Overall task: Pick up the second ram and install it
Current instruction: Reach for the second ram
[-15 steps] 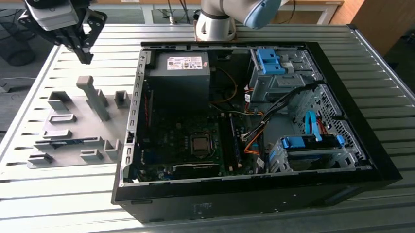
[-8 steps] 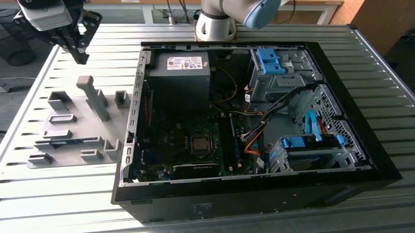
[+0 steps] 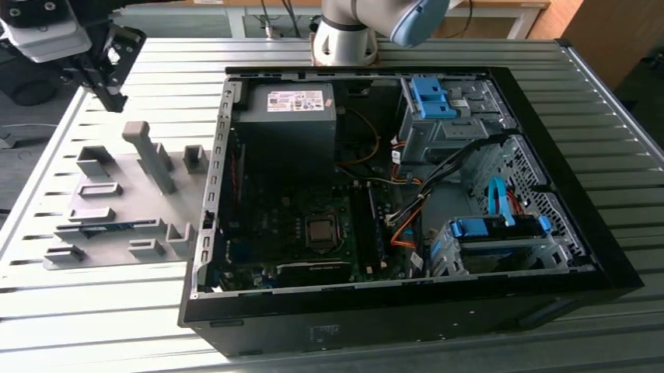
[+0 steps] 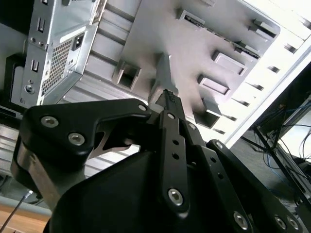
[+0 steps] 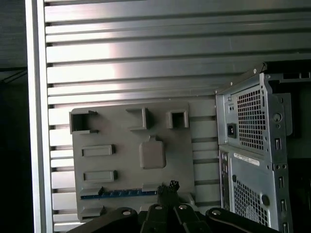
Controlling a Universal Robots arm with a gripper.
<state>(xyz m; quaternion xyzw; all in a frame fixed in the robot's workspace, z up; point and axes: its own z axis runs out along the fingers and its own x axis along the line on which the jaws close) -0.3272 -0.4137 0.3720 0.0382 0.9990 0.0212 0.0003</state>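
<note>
The second ram (image 3: 109, 228) is a thin blue stick lying on edge in a slot of the grey holder plate (image 3: 124, 186), on the exterior view's left. In the first wrist view the second ram (image 5: 119, 193) runs along the holder plate (image 5: 126, 160) close to my fingertips. My gripper (image 3: 112, 95) hangs in the air above the far end of the plate, well clear of the stick. Its fingers look shut with nothing between them in both wrist views (image 5: 168, 186) (image 4: 168, 96).
An open computer case (image 3: 581, 256) lies on the slatted metal table (image 3: 93, 326) beside the plate, motherboard (image 3: 311, 233) up. It holds a power supply (image 3: 285, 116), loose cables and blue drive-bay clips (image 3: 431, 97). A tall grey post (image 3: 151, 155) and several grey blocks rise from the plate.
</note>
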